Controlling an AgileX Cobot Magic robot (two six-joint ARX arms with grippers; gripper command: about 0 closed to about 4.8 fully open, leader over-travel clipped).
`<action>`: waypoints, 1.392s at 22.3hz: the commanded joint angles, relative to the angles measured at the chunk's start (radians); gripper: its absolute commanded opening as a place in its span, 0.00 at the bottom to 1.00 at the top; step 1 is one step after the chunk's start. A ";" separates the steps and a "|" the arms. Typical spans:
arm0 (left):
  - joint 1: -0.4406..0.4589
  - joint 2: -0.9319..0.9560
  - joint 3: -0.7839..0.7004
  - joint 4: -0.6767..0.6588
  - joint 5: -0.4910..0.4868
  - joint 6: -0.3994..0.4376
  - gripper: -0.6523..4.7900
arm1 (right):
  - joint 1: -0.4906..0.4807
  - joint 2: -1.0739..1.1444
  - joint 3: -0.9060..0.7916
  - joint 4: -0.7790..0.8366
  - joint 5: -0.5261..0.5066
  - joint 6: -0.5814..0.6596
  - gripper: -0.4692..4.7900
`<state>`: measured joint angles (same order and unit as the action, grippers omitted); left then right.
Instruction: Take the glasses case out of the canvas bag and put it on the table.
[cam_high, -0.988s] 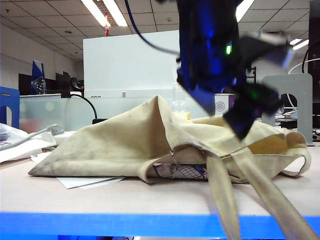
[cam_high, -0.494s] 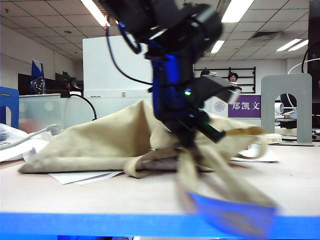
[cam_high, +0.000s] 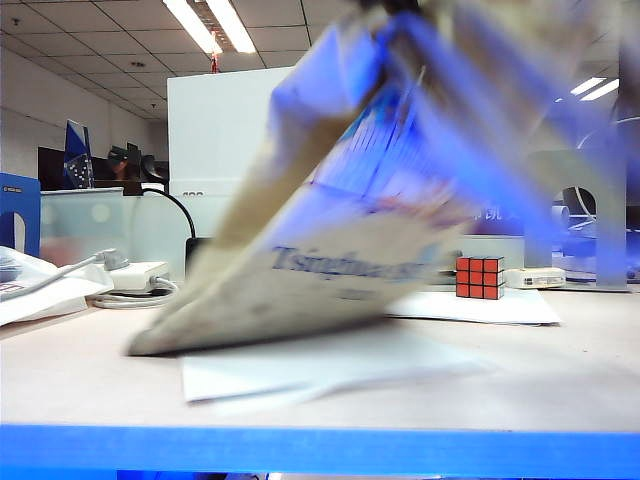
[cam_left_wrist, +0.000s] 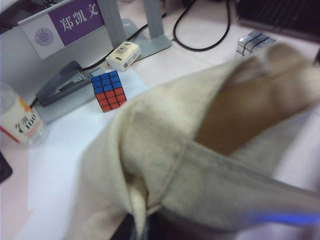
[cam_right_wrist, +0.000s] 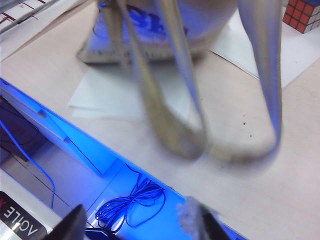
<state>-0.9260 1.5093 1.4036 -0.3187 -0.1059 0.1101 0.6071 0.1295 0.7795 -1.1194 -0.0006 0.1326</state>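
Observation:
The cream canvas bag (cam_high: 340, 270) hangs tilted and blurred above the table (cam_high: 560, 380), its printed blue side facing the exterior camera and only its lower left corner resting on the top. My left gripper (cam_left_wrist: 145, 230) is shut on a fold of the bag's cloth (cam_left_wrist: 165, 150) near the open mouth. In the exterior view that gripper is hidden above the bag. My right gripper (cam_right_wrist: 137, 227) stands open and holds nothing, out over the table's blue front edge, with the bag's straps (cam_right_wrist: 170, 100) dangling ahead of it. The glasses case is hidden.
A red-and-blue puzzle cube (cam_high: 480, 277) sits on a white paper sheet (cam_high: 500, 306) at the back right. Another sheet (cam_high: 300, 372) lies under the bag. A bottle (cam_left_wrist: 20, 120), a grey stapler (cam_left_wrist: 65, 86) and a small white box (cam_left_wrist: 123, 54) stand near the cube.
The bag lay slumped on the table; my left gripper closed on it and hauled it up. The cube behind it has come into view.

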 joint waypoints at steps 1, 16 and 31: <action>0.015 -0.008 -0.002 -0.148 -0.006 -0.017 0.11 | 0.000 0.002 0.004 0.016 0.001 -0.005 0.60; -0.049 -0.139 -0.002 -0.325 0.155 -0.087 0.11 | -0.002 0.360 -0.154 0.743 0.005 -0.097 0.88; 0.113 -0.200 -0.001 -0.088 -0.044 0.032 0.40 | -0.089 0.607 -0.085 1.073 -0.158 -0.103 0.08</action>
<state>-0.8284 1.3209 1.3975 -0.4866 -0.1509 0.1413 0.5282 0.7273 0.6788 -0.0658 -0.1532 0.0319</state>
